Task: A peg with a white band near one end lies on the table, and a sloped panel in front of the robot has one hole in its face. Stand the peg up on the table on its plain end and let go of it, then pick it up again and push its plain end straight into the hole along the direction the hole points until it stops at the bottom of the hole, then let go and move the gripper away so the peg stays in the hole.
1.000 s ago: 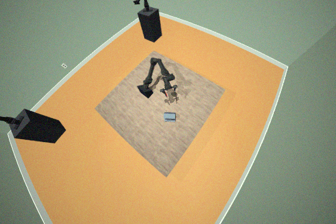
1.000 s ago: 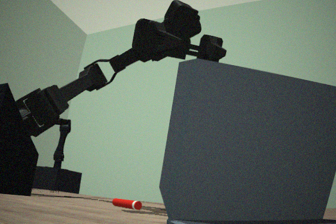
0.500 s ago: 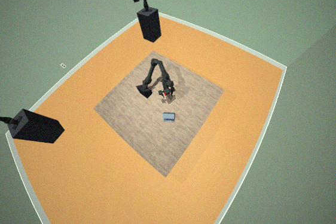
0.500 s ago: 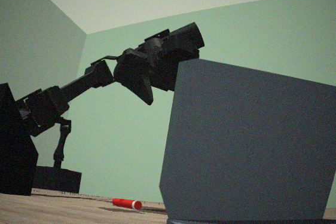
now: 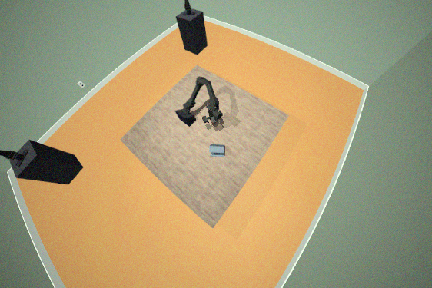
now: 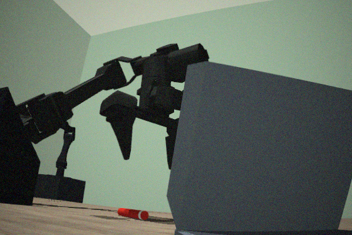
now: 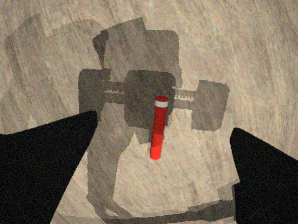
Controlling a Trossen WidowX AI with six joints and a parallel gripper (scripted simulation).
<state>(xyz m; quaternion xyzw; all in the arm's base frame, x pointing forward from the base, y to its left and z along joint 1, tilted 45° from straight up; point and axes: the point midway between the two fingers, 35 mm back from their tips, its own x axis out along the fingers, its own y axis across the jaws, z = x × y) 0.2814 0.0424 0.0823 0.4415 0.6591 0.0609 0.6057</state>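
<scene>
A red peg (image 6: 129,213) (image 7: 158,130) lies on its side on the table. Its white band is near the end that faces the panel in the exterior view, the upper end in the wrist view. My gripper (image 5: 212,120) (image 6: 148,163) (image 7: 166,126) is wide open and empty, pointing down well above the peg. In the wrist view the peg lies between the two fingers, nearly upright in the picture. In the top view the arm hides the peg. The sloped blue-grey panel (image 5: 217,150) (image 6: 257,146) stands on the table; its hole cannot be made out.
The wooden table top (image 5: 184,171) carries the arm's base (image 5: 186,117), with the panel in front of it. In the exterior view the panel hides part of the right finger. Two other arms stand on dark pedestals (image 5: 192,34) (image 5: 51,163) off the table.
</scene>
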